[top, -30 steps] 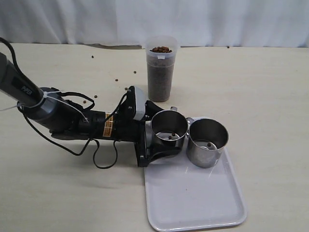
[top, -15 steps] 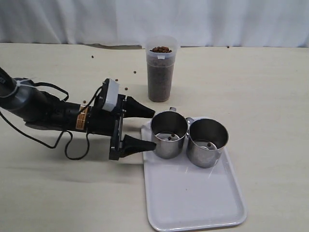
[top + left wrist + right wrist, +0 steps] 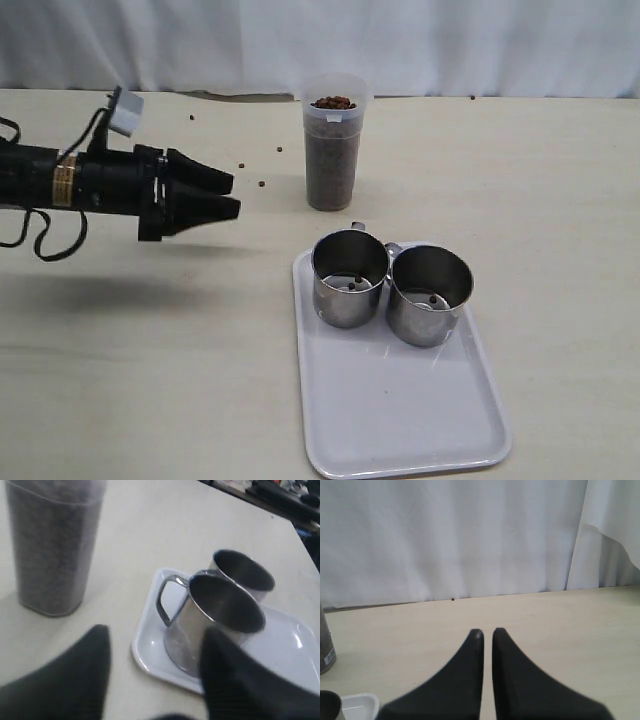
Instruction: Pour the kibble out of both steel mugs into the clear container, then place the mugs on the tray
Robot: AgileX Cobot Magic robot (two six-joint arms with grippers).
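Observation:
Two steel mugs (image 3: 350, 277) (image 3: 430, 293) stand upright side by side at the far end of the white tray (image 3: 400, 410). Each holds only one or two stray pellets. Behind them, the clear container (image 3: 334, 150) is filled with kibble (image 3: 333, 103) to a little below the rim. My left gripper (image 3: 228, 195) hovers over the table left of the container, pointing right, open and empty. Its wrist view shows the container (image 3: 52, 545), both mugs (image 3: 215, 620) (image 3: 245, 572) and the tray's corner (image 3: 150, 652) beyond its fingers (image 3: 75, 680). My right gripper (image 3: 488, 632) is shut on nothing and is outside the exterior view.
A few loose pellets (image 3: 262, 184) lie scattered on the table left of the container. A white curtain (image 3: 320, 40) closes off the back edge. The left arm's cable (image 3: 45, 235) loops beside it at the left.
My left gripper let go of the left mug on the tray, pulled back up and to the left, and is now closing. Both mugs stayed put.

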